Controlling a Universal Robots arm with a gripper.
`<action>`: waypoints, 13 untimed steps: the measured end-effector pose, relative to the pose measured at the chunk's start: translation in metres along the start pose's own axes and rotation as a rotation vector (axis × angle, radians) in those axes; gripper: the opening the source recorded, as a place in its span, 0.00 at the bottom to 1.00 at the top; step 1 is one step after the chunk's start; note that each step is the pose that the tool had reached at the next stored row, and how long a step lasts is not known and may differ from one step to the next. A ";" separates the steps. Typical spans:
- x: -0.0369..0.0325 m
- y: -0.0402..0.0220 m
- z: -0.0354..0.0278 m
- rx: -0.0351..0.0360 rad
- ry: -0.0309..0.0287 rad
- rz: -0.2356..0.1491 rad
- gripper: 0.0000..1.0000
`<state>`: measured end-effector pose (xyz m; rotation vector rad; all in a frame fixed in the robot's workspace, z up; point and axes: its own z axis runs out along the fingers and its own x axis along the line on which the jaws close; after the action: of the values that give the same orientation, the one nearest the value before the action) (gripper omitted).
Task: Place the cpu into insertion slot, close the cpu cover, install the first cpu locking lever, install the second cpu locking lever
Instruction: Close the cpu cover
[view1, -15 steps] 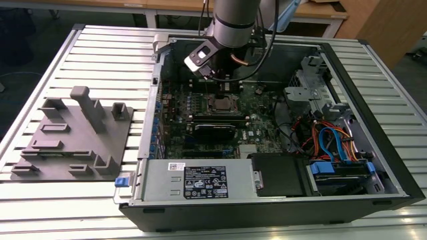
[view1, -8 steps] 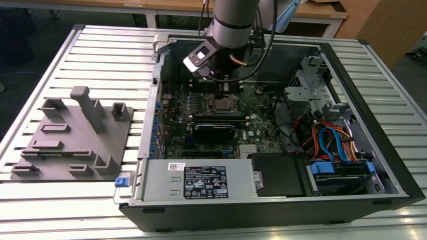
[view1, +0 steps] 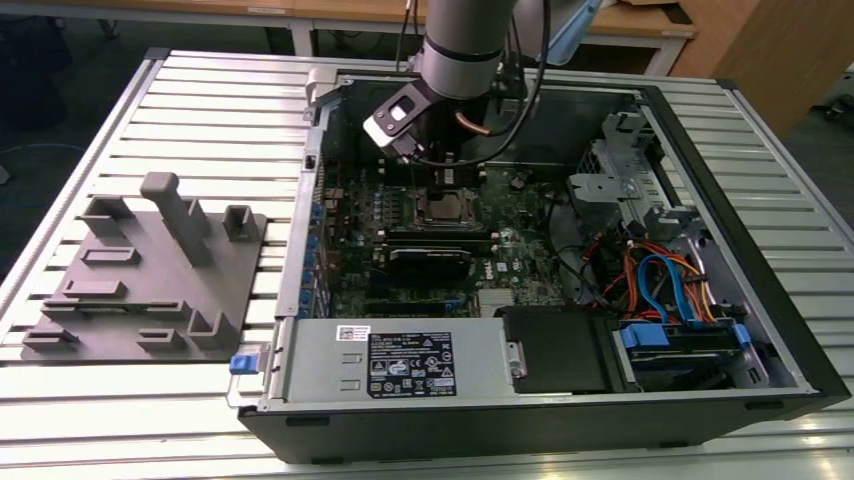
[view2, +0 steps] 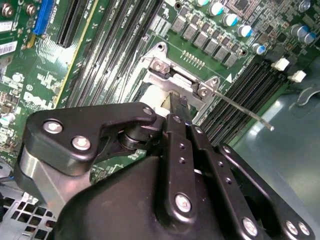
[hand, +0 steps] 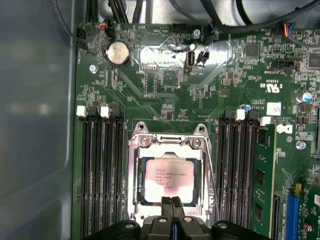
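My gripper (hand: 172, 201), pinched fully closed on nothing, rests tip-down on the near edge of the cpu cover (hand: 133, 175), I judge to hold it flat over the cpu (hand: 167, 180) seated in the insertion slot (hand: 141, 180); beyond, one locking lever (view2: 241, 111) juts free.

In the exterior view we look steeply down on the whole case (view1: 534, 425) from farther off. In both wrist views we sit close above the board (hand: 150, 85) (view2: 47, 70), sharing the slot (hand: 167, 175) (view2: 167, 75): first square-on, second slanted past the gripper (view2: 178, 102).
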<state>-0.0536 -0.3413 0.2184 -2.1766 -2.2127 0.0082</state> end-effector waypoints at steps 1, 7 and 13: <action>-0.0001 -0.0022 0.0005 0.0000 -0.0002 0.000 0.11; 0.0000 -0.0069 0.0034 -0.0019 0.0001 0.000 0.11; -0.0001 -0.0093 0.0087 -0.0018 0.0000 0.000 0.11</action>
<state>-0.0631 -0.3413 0.2100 -2.1770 -2.2140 0.0063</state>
